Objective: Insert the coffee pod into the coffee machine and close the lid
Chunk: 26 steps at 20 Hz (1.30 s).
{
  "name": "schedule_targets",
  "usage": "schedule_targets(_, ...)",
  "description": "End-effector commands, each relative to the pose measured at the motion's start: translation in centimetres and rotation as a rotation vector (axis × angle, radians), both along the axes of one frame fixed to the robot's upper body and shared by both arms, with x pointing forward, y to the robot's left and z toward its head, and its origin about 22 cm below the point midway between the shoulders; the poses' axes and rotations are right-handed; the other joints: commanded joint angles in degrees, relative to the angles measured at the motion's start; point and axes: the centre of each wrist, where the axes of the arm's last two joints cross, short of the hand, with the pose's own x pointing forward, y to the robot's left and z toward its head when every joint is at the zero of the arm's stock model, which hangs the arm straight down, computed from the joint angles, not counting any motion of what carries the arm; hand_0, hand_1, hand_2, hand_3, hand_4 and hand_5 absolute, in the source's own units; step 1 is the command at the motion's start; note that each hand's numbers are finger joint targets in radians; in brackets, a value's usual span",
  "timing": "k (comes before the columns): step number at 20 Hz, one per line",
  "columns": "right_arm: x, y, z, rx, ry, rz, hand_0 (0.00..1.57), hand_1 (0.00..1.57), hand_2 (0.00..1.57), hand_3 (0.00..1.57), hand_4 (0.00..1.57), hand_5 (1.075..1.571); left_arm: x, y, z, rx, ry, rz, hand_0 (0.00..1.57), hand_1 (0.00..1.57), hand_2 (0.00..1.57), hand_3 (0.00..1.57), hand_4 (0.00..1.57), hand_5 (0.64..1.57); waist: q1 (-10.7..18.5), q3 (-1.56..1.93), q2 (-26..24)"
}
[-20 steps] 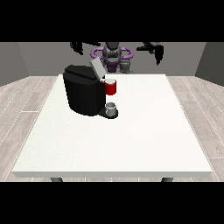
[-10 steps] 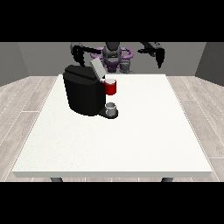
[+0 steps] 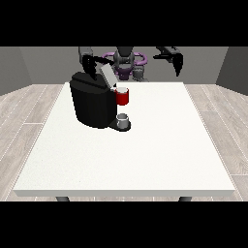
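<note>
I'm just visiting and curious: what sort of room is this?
Probably a plain test room set up like a kitchen corner: a big white table on a wood-plank floor, grey walls, and a black coffee machine with a small cup.

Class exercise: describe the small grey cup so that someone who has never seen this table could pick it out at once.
Find the large white table, then the black coffee machine on its far side at the view's left. The small grey cup sits on the machine's base at its front, directly under the red part; it is the only grey thing there.

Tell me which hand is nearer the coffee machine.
The hand at the view's left, just above the coffee machine; the hand at the view's right hangs far off.
</note>
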Motion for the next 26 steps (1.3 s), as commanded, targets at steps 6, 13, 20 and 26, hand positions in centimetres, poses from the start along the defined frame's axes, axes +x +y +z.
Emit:
schedule_targets(6,1.7,2.2,1.8,-0.023,-0.002,0.070,0.00,0.00,0.00,0.00,0.04,1.571,-0.2,2.0,0.2,-0.009,-0.053,0.061,0.00,0.00,0.00,0.00,0.00,1.571,-2.7,0.05,2.5)
schedule_targets(13,2.6,2.5,2.1,-0.048,-0.032,0.083,0.00,0.00,0.00,0.00,0.00,1.571,-0.1,1.9,1.0,0.022,-0.046,0.057,0.00,0.00,0.00,0.00,0.00,1.571,-1.6,0.06,3.8)
schedule_targets(20,2.3,3.2,0.9,-0.075,-0.041,0.118,0.00,0.00,0.00,0.00,0.08,1.571,0.2,2.4,1.8,0.018,-0.027,0.077,0.00,0.00,0.00,0.00,0.00,1.571,-2.2,0.06,3.5)
schedule_targets(26,3.3,7.8,4.3,-0.112,-0.085,0.174,0.00,0.00,0.00,0.00,0.00,1.571,0.9,3.6,1.8,0.021,-0.030,0.113,0.00,0.00,0.00,0.00,0.14,1.571,-2.6,0.05,3.0)
